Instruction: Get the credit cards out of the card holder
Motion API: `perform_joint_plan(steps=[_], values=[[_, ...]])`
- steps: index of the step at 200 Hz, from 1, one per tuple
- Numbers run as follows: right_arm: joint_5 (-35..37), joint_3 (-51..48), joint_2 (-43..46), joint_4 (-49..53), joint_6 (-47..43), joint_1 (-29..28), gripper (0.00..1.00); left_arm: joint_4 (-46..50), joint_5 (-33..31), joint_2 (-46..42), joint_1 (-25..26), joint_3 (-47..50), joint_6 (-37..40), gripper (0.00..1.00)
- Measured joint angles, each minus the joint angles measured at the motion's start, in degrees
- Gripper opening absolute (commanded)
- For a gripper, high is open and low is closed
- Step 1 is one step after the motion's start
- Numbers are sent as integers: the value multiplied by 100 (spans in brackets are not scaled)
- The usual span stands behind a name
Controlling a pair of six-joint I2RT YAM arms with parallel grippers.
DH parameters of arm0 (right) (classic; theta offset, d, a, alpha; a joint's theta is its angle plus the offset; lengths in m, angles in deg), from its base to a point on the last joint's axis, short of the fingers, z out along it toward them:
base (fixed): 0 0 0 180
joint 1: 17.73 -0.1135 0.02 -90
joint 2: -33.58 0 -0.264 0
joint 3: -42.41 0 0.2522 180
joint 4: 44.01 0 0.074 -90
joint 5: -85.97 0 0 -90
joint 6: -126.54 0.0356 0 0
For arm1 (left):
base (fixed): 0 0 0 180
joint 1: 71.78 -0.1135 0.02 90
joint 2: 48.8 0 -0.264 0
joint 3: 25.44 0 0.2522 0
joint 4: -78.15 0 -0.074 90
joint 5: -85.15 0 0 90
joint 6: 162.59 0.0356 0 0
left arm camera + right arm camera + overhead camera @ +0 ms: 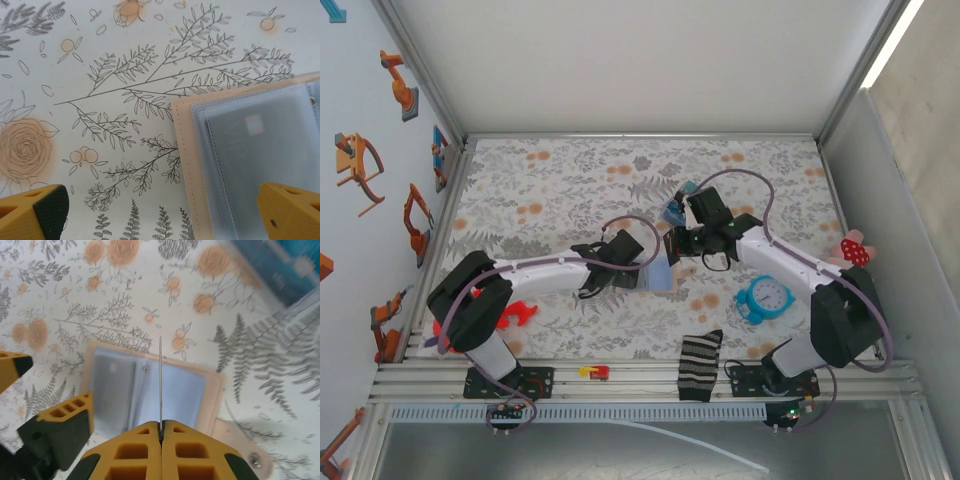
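Right wrist view: the card holder lies open and flat on the flower-patterned table, its light blue inner side up. Its long axis runs across the frame and its fold runs up the frame, with a snap tab jutting out at the lower right corner. The right gripper is pinched tight on a thin card, seen edge-on above the fold; whether the card is clear of the holder I cannot tell. The left gripper is spread wide and holds nothing, with one finger over the holder's clear-sleeved panel.
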Motion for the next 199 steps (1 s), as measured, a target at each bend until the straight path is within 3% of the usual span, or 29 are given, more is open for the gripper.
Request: perform_joint_plan(steps=[43, 92, 199], values=[[944, 1056, -247, 761, -994, 24, 0, 0, -170, -748, 0, 168, -7, 97], [1711, 1790, -822, 968, -2199, 188, 0, -17, -398, -1486, -39, 544, -116, 97], [1705, 2911, -2166, 1095, -4081, 623, 0, -199, -444, -2319, -348, 1185, -389, 97]])
